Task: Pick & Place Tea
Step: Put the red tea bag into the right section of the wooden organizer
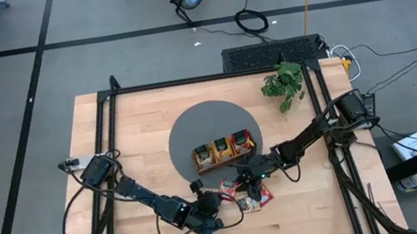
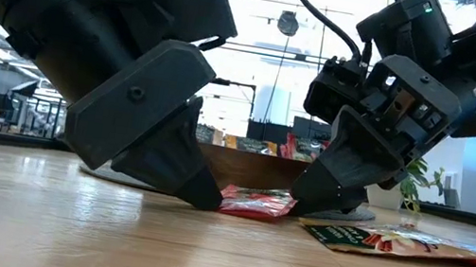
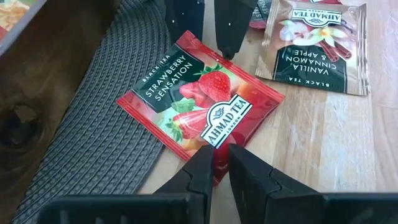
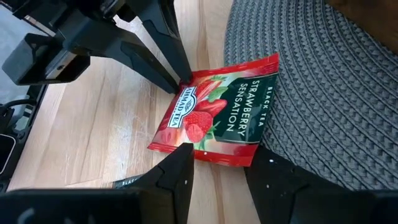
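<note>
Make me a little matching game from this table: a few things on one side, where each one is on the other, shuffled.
Things:
1. strawberry sachet
2. vanilla and cinnamon sachet
3. wooden tray
4. potted plant

Places:
A. on the round grey mat, holding upright sachets
B. flat on bare wood, beside the strawberry one
C. at the table's far edge, on the right arm's side
D. between the left hand and right hand, one edge on the mat

Pairs: 1-D, 2-B, 3-A, 4-C
</note>
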